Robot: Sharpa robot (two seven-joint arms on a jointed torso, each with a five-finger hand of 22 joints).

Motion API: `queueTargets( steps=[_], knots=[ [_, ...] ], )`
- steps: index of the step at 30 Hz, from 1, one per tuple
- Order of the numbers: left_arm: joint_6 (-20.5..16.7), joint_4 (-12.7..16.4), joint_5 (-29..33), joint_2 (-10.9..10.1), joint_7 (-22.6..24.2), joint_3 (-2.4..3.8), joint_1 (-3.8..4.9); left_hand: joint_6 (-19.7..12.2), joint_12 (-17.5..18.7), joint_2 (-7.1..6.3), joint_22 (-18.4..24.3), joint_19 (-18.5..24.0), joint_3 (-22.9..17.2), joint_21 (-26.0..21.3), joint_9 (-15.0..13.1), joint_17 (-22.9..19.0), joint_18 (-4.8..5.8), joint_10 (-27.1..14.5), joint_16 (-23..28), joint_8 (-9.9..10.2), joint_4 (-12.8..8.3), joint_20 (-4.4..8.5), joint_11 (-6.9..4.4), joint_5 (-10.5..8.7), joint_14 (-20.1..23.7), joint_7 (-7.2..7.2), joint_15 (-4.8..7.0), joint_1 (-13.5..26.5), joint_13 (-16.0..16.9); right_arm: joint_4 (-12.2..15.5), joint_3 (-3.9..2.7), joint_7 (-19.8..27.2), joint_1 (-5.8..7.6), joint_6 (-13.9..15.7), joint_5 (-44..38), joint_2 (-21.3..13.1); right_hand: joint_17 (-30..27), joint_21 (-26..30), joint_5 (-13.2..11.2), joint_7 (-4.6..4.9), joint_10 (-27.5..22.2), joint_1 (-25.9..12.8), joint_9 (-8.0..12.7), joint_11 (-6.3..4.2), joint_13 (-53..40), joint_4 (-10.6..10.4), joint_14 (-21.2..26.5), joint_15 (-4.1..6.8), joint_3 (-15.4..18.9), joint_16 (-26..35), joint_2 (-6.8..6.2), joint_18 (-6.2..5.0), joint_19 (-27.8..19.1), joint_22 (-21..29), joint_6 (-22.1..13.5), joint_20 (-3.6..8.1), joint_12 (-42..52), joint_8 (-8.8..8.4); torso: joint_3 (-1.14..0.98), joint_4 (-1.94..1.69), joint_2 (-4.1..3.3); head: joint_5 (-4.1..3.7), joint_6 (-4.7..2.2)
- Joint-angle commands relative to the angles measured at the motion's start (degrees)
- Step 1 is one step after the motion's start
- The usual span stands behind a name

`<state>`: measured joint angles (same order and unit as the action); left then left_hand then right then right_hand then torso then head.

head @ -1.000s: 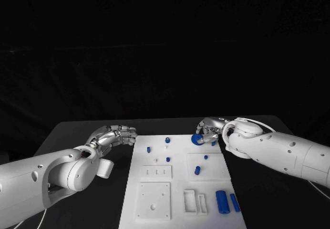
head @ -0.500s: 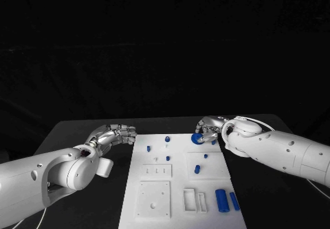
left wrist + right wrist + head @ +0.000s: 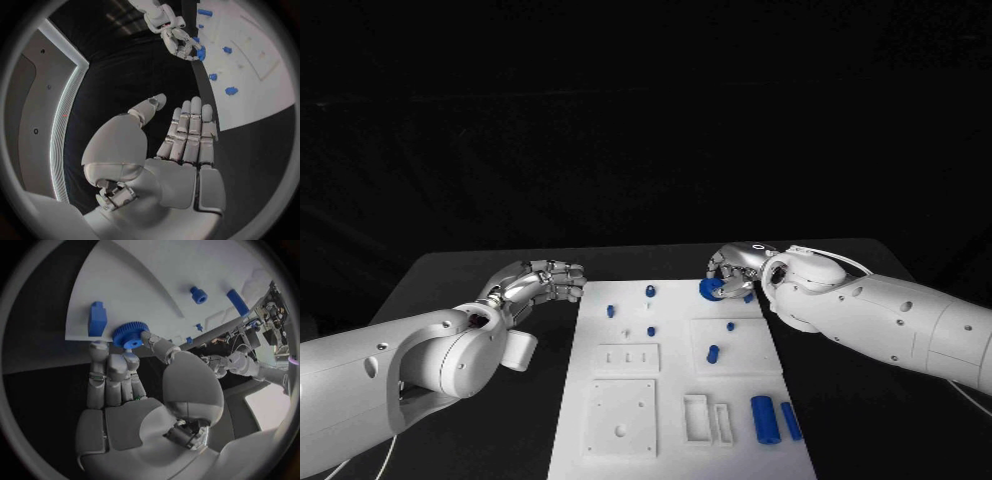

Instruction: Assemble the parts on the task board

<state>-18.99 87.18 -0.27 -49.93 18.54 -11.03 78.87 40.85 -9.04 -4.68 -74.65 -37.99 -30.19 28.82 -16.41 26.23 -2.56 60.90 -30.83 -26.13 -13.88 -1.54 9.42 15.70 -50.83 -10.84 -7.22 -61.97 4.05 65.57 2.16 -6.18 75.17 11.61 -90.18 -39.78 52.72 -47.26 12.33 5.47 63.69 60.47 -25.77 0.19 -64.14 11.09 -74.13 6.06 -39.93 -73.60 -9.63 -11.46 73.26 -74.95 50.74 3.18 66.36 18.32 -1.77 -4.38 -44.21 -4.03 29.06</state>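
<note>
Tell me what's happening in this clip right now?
The robot's right hand pinches a round blue toothed gear at the far right corner of the white task board. The left hand hovers off the board's left edge, holding nothing. Other small blue parts lie about the board.
</note>
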Motion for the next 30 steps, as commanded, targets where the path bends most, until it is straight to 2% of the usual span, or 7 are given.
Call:
queueTargets(
  steps=[1,9,14,20,27,30],
  knots=[
    [0.9,0.1,-0.1,0.1,0.3,0.03,0.09,-0.3,0.3,0.06,-0.1,0.3,-0.2,-0.1,0.1,-0.1,-0.45,-0.4,0.2,0.2,-0.1,0.06,-0.11,-0.23,0.4,-0.91,0.00,0.7,-0.1,0.3,0.25,0.2,-0.41,0.5,-2.5,0.0,0.1,-0.3,-0.3,0.62,0.1,0.3,-0.5,-0.54,0.1,-0.1,0.0,0.53,-0.5,0.3,-0.09,-3.54,-0.4,-1.0,5.6,0.15,-0.3,0.29,0.00,-0.05,0.04,-0.04,-0.06],
    [0.9,0.0,-0.1,0.1,0.3,0.03,0.09,-0.4,0.3,0.05,-0.1,0.3,-0.2,-0.1,0.1,-0.1,-0.45,-0.4,0.2,0.2,-0.1,0.06,-0.09,-0.23,0.4,-0.93,0.00,0.7,-0.1,0.5,0.25,0.1,-0.41,0.8,-2.7,0.0,0.3,-0.4,-0.9,0.44,0.2,0.1,-0.7,-0.71,0.1,-0.4,0.0,0.69,-1.0,0.5,-0.19,-3.54,-0.3,-1.0,6.1,0.19,-0.4,0.50,0.00,-0.04,0.04,-0.05,-0.21],
    [1.0,0.1,-0.1,0.1,0.2,0.03,0.09,-0.4,0.3,0.08,-0.1,0.3,-0.2,-0.1,0.1,-0.1,-0.45,-0.4,0.2,0.3,-0.1,0.05,-0.08,-0.23,0.4,-0.95,-0.01,0.8,-0.1,1.5,0.25,-0.4,-0.41,2.0,-3.9,-0.2,0.4,-0.4,-1.5,0.31,0.3,0.2,-0.8,-0.84,0.2,-0.7,-0.1,0.83,-1.6,0.6,-0.05,-3.54,-0.3,-1.0,6.4,0.23,-0.5,0.59,0.03,0.01,0.03,-0.01,-0.35],
    [0.9,0.1,-0.1,0.1,0.3,0.03,0.09,-0.5,0.3,0.10,-0.1,0.3,-0.2,-0.1,0.1,-0.1,-0.45,-0.5,0.2,0.3,0.0,0.05,-0.07,-0.23,0.4,-0.97,-0.01,0.8,-0.1,5.1,0.24,-1.3,-0.40,4.2,-7.8,-0.9,0.6,-0.5,-1.7,0.16,0.4,0.4,-1.0,-0.99,0.2,-0.9,-0.1,0.97,-2.2,0.6,-0.38,-3.54,-0.3,-1.0,6.8,0.35,-0.5,0.71,0.03,-0.04,0.06,0.12,-0.42],
    [0.8,0.2,-1.1,0.1,0.6,0.03,0.09,-0.5,0.3,0.11,-0.1,0.3,-0.2,-0.1,0.1,-0.1,-0.45,-0.5,0.2,0.3,0.0,0.05,-0.06,-0.23,0.4,-0.98,-0.01,0.8,-0.1,9.4,0.21,-2.5,-0.28,6.9,-11.4,-1.4,0.8,-0.6,-2.0,-0.02,0.7,0.8,-1.2,-1.16,0.2,-1.8,-0.3,1.12,-3.7,0.8,-1.43,-3.54,-0.2,-1.0,7.3,0.43,-0.6,0.82,0.22,-0.11,0.07,0.14,-0.68],
    [0.8,0.3,-1.5,0.1,0.6,0.03,0.09,-0.5,0.3,0.12,-0.1,0.3,-0.2,-0.1,0.1,-0.1,-0.46,-0.5,0.2,0.3,-0.1,0.06,-0.06,-0.22,0.4,-0.98,0.00,0.8,-0.1,11.0,0.19,-2.7,-0.22,8.5,-12.1,-1.6,1.0,-0.7,-2.2,-0.09,0.8,1.0,-1.3,-1.23,0.2,-2.3,-0.3,1.19,-4.4,0.8,-1.98,-3.54,-0.1,-1.0,7.5,0.47,-0.6,0.86,0.16,-0.12,0.06,0.25,-0.77]
  ],
)
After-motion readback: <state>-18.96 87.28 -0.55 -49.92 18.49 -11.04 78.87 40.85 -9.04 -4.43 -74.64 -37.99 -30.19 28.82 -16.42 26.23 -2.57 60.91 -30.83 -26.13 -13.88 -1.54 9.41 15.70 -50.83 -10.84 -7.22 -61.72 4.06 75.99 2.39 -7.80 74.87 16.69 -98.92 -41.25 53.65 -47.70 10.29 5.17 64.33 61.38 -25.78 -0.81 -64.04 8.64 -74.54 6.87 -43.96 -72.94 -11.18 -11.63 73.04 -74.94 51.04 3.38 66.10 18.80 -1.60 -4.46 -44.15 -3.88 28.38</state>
